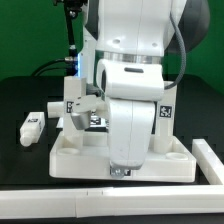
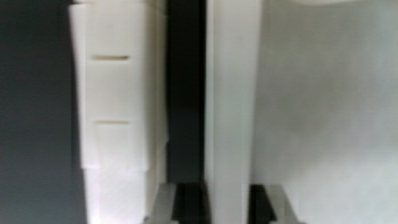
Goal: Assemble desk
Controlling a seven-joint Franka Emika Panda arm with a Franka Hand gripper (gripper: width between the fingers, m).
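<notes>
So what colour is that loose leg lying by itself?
White leg with a black-and-white tag; exterior view.

Desk parts crowd the middle of the bench (image 1: 20, 95).
The desk top (image 1: 75, 160) lies flat on the bench under the arm (image 1: 135, 90); one leg (image 1: 70, 104) stands at its corner on the exterior view's left, a second leg (image 1: 165, 117) on the right, and a loose leg (image 1: 32, 125) lies apart, further left.
</notes>
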